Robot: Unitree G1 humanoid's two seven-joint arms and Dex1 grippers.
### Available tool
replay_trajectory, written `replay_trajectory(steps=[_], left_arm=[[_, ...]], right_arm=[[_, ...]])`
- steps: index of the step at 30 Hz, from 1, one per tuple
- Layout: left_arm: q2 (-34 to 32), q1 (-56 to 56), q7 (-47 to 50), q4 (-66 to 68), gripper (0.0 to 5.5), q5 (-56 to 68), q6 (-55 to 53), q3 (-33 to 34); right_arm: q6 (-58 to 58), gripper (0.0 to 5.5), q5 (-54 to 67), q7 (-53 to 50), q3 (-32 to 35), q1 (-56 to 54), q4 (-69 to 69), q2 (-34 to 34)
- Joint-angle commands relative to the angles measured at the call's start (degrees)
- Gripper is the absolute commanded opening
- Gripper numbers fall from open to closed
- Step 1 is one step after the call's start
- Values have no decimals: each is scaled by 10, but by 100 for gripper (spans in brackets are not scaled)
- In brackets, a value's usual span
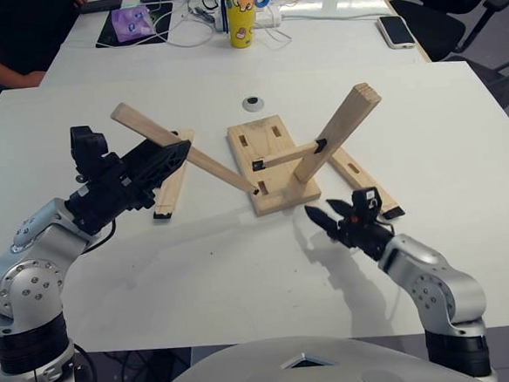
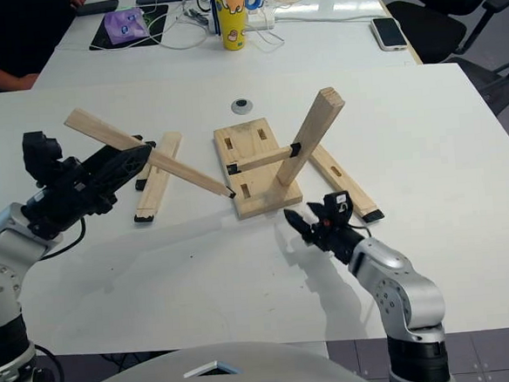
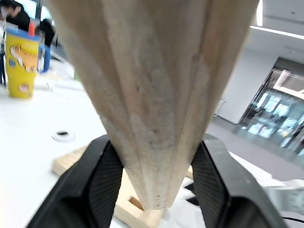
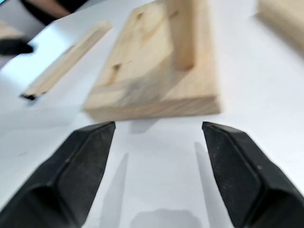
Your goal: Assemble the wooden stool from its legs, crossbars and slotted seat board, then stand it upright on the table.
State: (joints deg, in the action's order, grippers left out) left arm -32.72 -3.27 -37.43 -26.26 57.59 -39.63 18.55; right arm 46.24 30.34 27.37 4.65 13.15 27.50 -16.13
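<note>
The slotted seat board point(image 1: 272, 185) lies flat at the table's middle. One leg point(image 1: 342, 128) stands tilted in it, and a crossbar point(image 1: 283, 157) sticks out from that leg over the board. My left gripper point(image 1: 175, 153) is shut on a second leg point(image 1: 214, 168), held slanted above the table with its lower end near the board's left edge. This leg point(image 3: 152, 95) sits between the black fingers point(image 3: 99, 185). My right gripper point(image 1: 324, 212) hovers open just in front of the board's near edge point(image 4: 156, 102). Two more legs lie flat, one left point(image 1: 172, 186) and one right point(image 1: 363, 182) of the board.
A small round black-and-white piece point(image 1: 252, 103) lies behind the board. On the far table stand a yellow cup point(image 1: 241, 17), cables, a purple packet point(image 1: 131, 23) and a phone point(image 1: 395, 31). A person's arm rests at the back left.
</note>
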Motion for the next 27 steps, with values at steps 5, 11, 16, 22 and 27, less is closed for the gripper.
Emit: replay_trajectory(steps=[5, 11, 16, 22, 27], left_arm=[[-27, -45, -82, 33, 204, -184, 111, -134], [-15, -48, -117, 66, 204, -262, 189, -177], [-4, -59, -122, 67, 204, -275, 217, -181], [-2, -81, -120, 47, 204, -266, 211, -176], [6, -77, -125, 51, 204, -267, 214, -185]], right_arm=[[-65, 302, -19, 0, -78, -82, -63, 48], [-136, 203, -67, -10, -106, -131, -169, 73], [-182, 116, -110, -28, -113, -158, -236, 78], [-197, 18, -156, -66, -115, -159, -281, 74], [-190, 0, -179, -71, -129, -157, -292, 65]])
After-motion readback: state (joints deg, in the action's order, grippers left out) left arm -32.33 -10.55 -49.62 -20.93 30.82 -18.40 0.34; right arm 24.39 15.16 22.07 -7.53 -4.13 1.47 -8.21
